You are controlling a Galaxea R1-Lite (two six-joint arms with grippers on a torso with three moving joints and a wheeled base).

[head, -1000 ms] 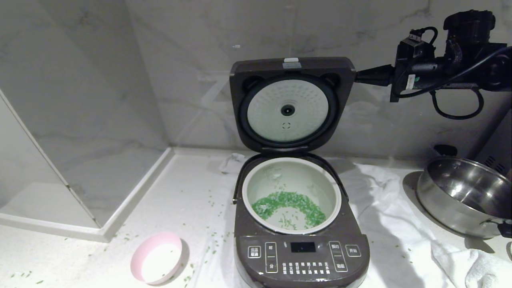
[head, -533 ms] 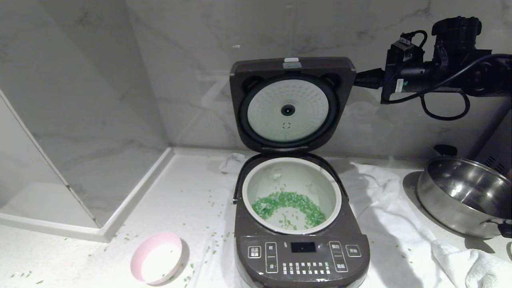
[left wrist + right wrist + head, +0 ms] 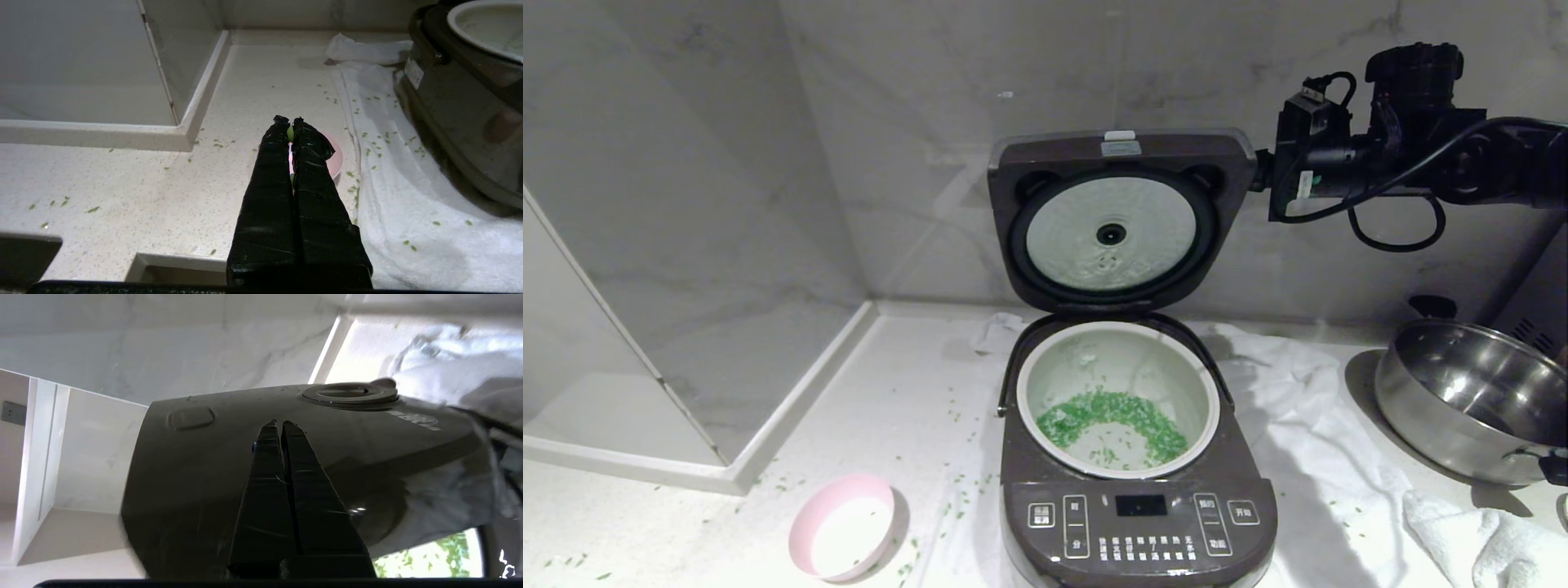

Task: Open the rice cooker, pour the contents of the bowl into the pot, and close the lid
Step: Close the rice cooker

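the right gripper (image 3: 279, 424), jaws pressed together and empty, lies against the lid (image 3: 229, 457)'s outer top.

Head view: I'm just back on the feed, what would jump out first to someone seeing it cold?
The rice cooker in the middle, its lid raised and tilted, with green grains lying in the pale pot. The right hand, fingers shut, lies against the lid's dark outer side, reaching in from the right. The empty pink bowl sits on the counter at the cooker's left, stray grains around it.
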